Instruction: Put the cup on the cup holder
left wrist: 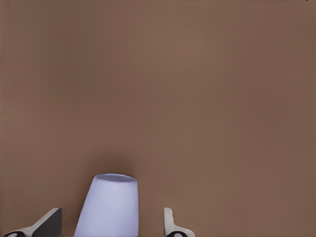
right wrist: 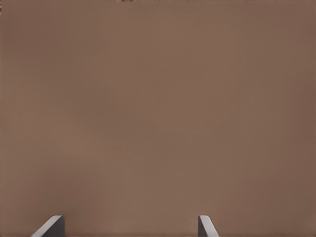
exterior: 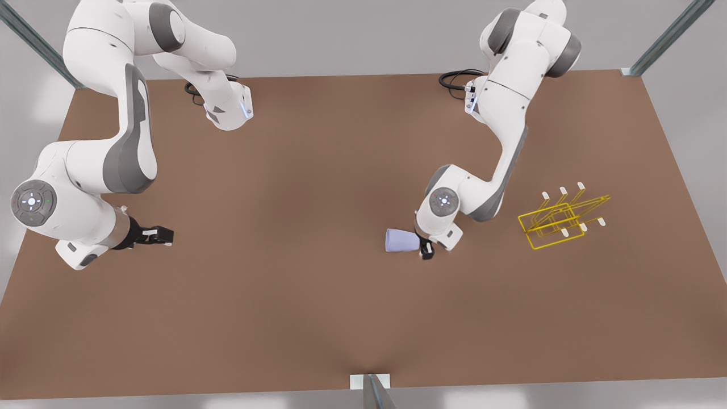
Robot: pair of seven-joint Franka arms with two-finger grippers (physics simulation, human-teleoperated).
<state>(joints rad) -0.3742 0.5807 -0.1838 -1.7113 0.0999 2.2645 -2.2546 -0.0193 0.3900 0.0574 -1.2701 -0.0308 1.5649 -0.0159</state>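
**Cup between the fingers, rack not yet reached**

Front view: the small lavender-blue tapered cup (exterior: 402, 240) lies on its side on the brown table (exterior: 318, 318), its wider end pointing away from the gripper. It is well apart from the thin yellow wire-frame cup holder (exterior: 559, 221), which stands toward the front view's right of the cup with its white-capped prongs all bare. So the placing itself is not done; by my reading the task is at the grasp, with the lift, the carry to the cup holder and the setting onto a prong all left. The left gripper (exterior: 426, 250) sits just beside the cup, on the side that faces the cup holder, at the cup's narrow end. Its arm is folded low, elbow raised toward the cup holder's side and wrist bent down to the table. The right gripper (exterior: 162, 235) waits far from the cup, on the side away from the cup holder, held low and pointing toward the cup.

Left wrist view: the cup (left wrist: 108, 205) stands between the left gripper's (left wrist: 111, 224) two fingertips (left wrist: 49, 222), with a gap visible on each side, so the fingers are spread and not clamped on it.

Right wrist view: the right gripper's (right wrist: 129, 226) fingertips (right wrist: 52, 225) stand wide apart over bare table (right wrist: 158, 108), holding nothing.
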